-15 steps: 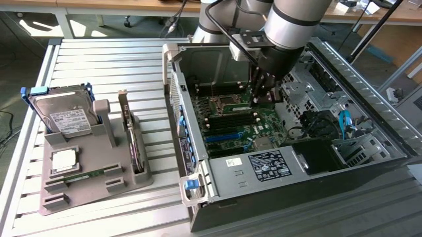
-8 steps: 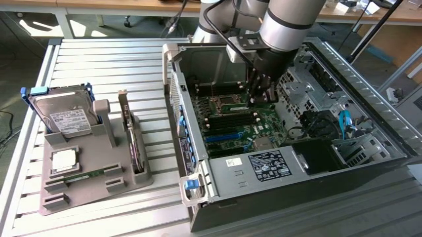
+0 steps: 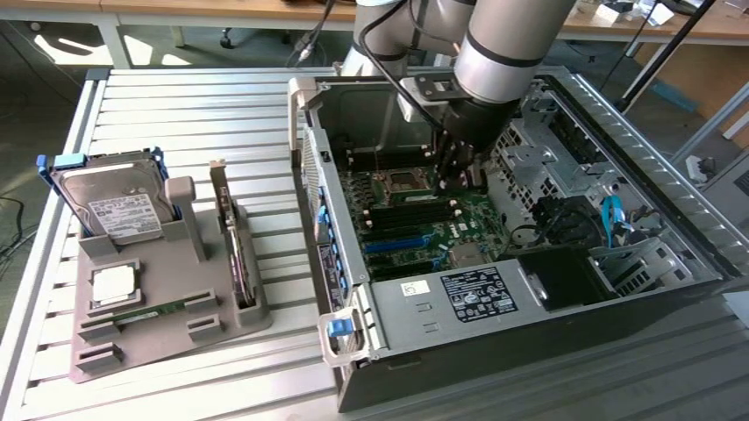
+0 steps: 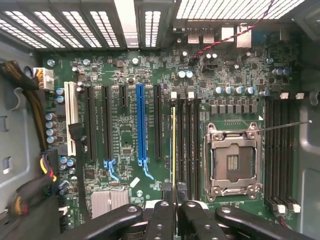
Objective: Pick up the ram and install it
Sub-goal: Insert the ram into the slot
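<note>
Nearest in wrist view: gripper (image 4: 174, 191), black fingers (image 4: 160, 220) clenched on the ram (image 4: 173, 145). Ram seen edge-on, only as thin yellow-green line going out from between the fingertips. Lies along first black mem slot (image 4: 183, 145), between blue slot (image 4: 141, 125) and CPU socket (image 4: 233, 162). Cannot tell if already pressed in the slot or just above it. Beyond the socket, second group of mem slots (image 4: 282, 150). Other side of the board: white slot (image 4: 71, 125), then black-yellow cable bundle (image 4: 35, 115) at case wall. Farthest, red-black wire (image 4: 235, 37) near the rear vents.

Exterior view, near to far: PC case (image 3: 307, 132) lying open on slatted table (image 3: 175, 114), labelled PSU (image 3: 474, 298) at approx 6 o'clock inside it. At 9 o'clock of the case, apart from it, grey holder (image 3: 234, 324). On holder: green stick (image 3: 153, 311) lying flat, silver CPU chip (image 3: 114, 282) just at its 11 o'clock, expansion card (image 3: 234, 246) upright at holder's 3 o'clock side, hard drive (image 3: 117, 210) upright at 12 o'clock end. Arm (image 3: 503, 44) entering from 12 o'clock, gripper (image 3: 454, 171) low over motherboard (image 3: 451, 232), near case centre.
</note>
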Tool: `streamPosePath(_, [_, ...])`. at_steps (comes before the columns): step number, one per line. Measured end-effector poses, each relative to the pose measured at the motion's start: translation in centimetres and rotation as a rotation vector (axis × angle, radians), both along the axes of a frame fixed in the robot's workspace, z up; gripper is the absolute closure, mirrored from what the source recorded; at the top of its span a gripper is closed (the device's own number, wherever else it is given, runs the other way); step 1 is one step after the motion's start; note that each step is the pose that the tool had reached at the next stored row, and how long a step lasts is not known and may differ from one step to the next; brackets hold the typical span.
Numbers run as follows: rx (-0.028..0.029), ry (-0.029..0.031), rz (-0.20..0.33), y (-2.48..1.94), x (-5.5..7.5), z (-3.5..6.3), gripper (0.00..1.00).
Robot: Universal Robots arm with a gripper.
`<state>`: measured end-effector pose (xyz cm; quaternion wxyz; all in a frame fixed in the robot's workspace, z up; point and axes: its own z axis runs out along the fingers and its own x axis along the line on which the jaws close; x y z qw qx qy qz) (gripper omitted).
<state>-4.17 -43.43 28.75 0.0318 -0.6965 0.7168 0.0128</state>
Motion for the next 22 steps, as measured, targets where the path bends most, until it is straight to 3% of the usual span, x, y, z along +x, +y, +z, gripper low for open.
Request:
streamPosePath(18, [0.0026,-0.0001,0.019,0.03,-0.5,-3.02,0.88])
streamPosePath(22, [0.0046,0.0001,0.019,0.29,-0.6,-3.65,0.88])
